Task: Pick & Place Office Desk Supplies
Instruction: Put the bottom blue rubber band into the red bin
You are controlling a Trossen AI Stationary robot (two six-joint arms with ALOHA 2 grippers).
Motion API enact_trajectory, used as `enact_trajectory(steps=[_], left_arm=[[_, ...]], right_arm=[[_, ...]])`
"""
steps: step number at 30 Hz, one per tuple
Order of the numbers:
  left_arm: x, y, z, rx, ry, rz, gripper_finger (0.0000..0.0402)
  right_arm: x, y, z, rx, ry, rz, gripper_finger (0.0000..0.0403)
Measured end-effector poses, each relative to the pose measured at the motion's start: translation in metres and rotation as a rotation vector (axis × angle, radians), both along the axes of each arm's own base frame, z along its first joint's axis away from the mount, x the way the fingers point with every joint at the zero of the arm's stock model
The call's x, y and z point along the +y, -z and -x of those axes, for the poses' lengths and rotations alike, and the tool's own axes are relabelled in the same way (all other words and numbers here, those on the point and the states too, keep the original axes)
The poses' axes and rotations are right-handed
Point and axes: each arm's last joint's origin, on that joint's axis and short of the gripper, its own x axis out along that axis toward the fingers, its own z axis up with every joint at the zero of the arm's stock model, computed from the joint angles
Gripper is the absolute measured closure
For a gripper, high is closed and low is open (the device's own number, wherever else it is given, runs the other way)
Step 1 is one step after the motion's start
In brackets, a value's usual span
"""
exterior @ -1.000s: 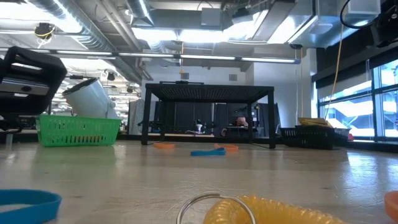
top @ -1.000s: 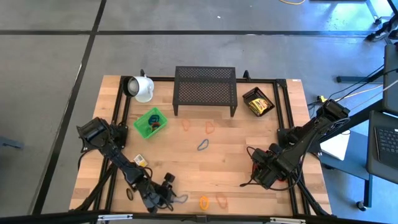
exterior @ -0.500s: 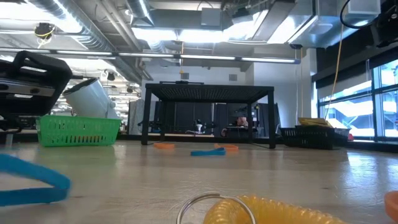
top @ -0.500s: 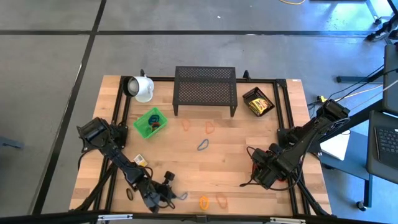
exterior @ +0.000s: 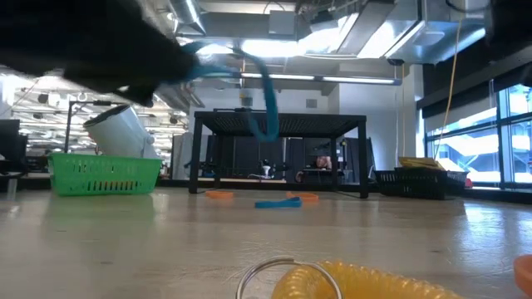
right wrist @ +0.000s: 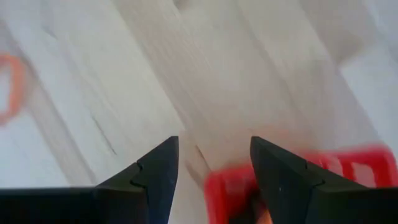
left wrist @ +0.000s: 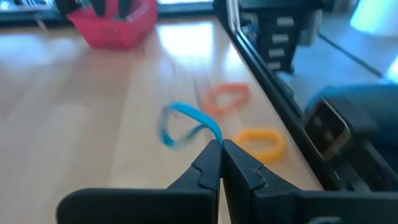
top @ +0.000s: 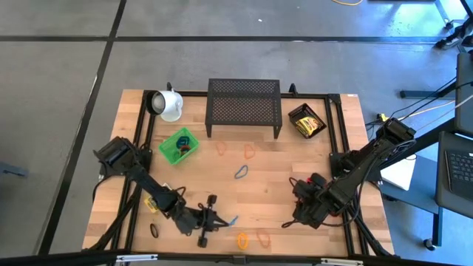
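Now the left tool [left wrist: 220, 147], clenched on the blue loop [left wrist: 186, 124] above the worktop [top: 273, 188], should carry it level to the middle of the table while the right tool [right wrist: 213, 155] moves in open.

Even bright overhead light, soft shadows on tabletop [top: 281, 185]; both wrist views blurred; low view: foreground out of focus, ceiling glare.

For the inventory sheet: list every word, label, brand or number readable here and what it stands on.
No text can be read in any view.
Small yellow boxes in the black tray: print too small to read.
Yellow box under the left arm: mostly hidden, unreadable.
White mug, green basket, black mesh shelf: no lettering visible.
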Motion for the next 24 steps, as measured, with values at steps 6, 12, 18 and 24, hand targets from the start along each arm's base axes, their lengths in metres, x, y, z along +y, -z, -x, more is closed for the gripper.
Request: enact_trajectory(steps=[6, 12, 18, 24], left_arm=[[0.017, -0.011, -0.019, -0.104, -0.001, 0.002, 0.0398], [0.035, -0.022, -0.036, -0.19, -0.036, -0.016, 0.0398], [0.047, -0.036, -0.054, -0.227, -0.027, 0.02, 0.0398], [0.054, -0.049, -0.068, -0.265, -0.006, 0.052, 0.0398]], right_arm=[[0.011, -0.007, -0.017, -0.248, -0.17, 0.071, 0.0201], [0.024, -0.022, -0.035, -0.518, -0.317, 0.177, 0.0201], [0.029, -0.035, -0.046, -0.654, -0.406, 0.276, 0.0197], [0.025, -0.043, -0.058, -0.711, -0.483, 0.35, 0.017]])
